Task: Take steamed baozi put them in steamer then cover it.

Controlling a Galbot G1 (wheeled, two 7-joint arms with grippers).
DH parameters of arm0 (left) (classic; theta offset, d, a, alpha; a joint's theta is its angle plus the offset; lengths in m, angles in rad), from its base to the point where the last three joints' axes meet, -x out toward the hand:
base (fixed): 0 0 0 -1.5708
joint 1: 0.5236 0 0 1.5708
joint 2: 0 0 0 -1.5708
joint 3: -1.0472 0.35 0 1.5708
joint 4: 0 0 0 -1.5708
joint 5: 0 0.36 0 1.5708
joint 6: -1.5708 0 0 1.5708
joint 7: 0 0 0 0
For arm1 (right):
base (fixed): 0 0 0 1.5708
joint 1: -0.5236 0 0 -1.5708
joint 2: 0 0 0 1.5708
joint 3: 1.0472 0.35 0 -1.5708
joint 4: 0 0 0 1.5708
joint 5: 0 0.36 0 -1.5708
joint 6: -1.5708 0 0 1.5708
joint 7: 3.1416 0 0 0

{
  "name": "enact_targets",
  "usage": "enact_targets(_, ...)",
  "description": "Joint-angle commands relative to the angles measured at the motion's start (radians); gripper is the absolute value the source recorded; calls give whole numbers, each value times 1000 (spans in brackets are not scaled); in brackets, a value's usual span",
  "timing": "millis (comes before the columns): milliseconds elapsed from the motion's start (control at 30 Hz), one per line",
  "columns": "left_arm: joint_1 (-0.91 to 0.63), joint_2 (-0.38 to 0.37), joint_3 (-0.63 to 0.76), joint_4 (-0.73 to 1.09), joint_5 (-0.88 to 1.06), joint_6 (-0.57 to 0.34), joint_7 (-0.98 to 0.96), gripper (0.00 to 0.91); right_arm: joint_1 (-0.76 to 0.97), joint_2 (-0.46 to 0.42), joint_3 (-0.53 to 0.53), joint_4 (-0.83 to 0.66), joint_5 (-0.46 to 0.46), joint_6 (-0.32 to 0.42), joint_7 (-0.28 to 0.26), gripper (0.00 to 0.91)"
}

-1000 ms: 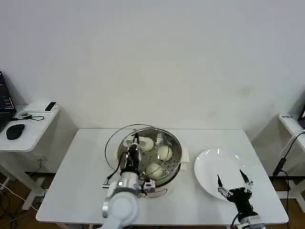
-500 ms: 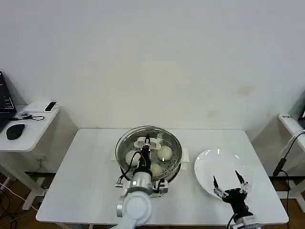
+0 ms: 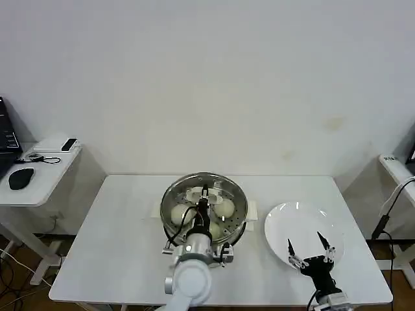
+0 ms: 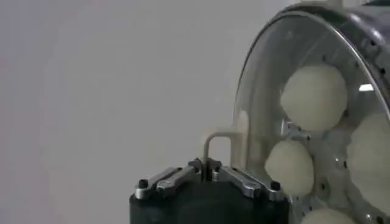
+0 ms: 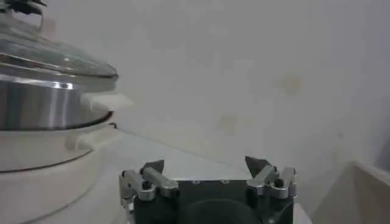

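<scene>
Steamer (image 3: 205,210) sits mid-table with the cover (image 3: 194,201) on it, your left gripper (image 3: 204,192) pinched on the lid's white handle (image 4: 220,145)
You can see the baozi (image 4: 314,96) through the glass inside the steamer; right of the steamer, your right gripper (image 3: 307,246) hangs with fingers spread over the white plate (image 3: 292,223)

Four steamed baozi (image 4: 313,97), one steamer (image 3: 235,231), one cover (image 3: 230,192), one plate (image 3: 285,223).
</scene>
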Motion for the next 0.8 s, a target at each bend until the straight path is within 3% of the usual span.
enact_targets(33,0,-5,1,3,9,0,4,0,-2,0,-2,4,3,-1,0,907)
enact_targets(800,1,-24,-17,26,-9,-1,-6,0,-2,4,-21,0,-4,1,0,907)
